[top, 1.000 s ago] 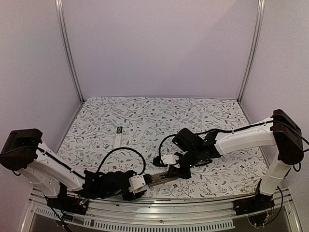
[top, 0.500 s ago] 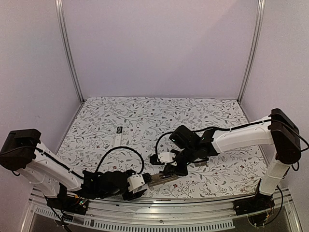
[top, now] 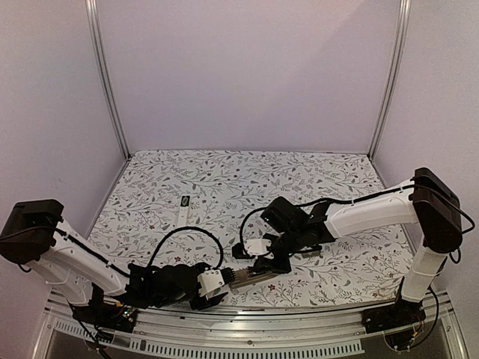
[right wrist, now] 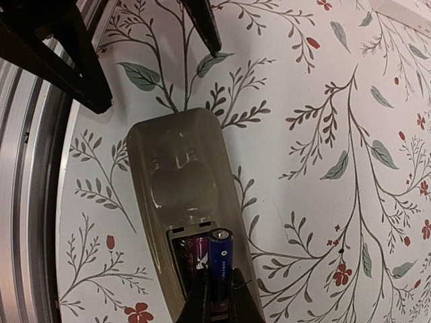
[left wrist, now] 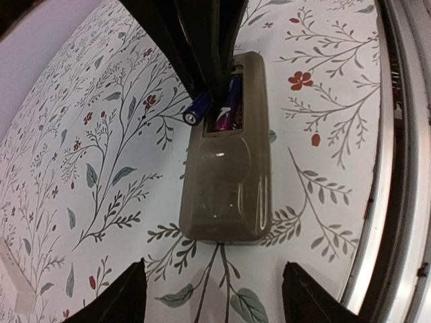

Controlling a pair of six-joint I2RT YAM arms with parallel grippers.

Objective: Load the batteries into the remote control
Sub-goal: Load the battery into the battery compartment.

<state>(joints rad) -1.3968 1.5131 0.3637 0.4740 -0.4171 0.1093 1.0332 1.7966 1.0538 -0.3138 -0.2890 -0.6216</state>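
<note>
**A:** How far along is the loading?

**B:** About halfway, I'd judge. At the lower left of the top view, the left gripper (left wrist: 214,288) has its fingers spread wide and holds nothing. They flank the near end of the remote control (left wrist: 229,161) without touching it. A purple battery (left wrist: 229,111) lies seated in the open bay, and the slot beside it is not yet filled.

**A:** And the other cell?

**B:** The right gripper (right wrist: 219,303) pinches a blue battery (right wrist: 219,266) at the bottom of its own view, tilted over the bay.

**A:** Materials?

**B:** The remote is glossy grey-olive plastic, round-cornered, with a moulded dimple. The cells are smooth, shiny cylinders. Underneath lies a matte floral tablecloth (top: 224,179).
</note>
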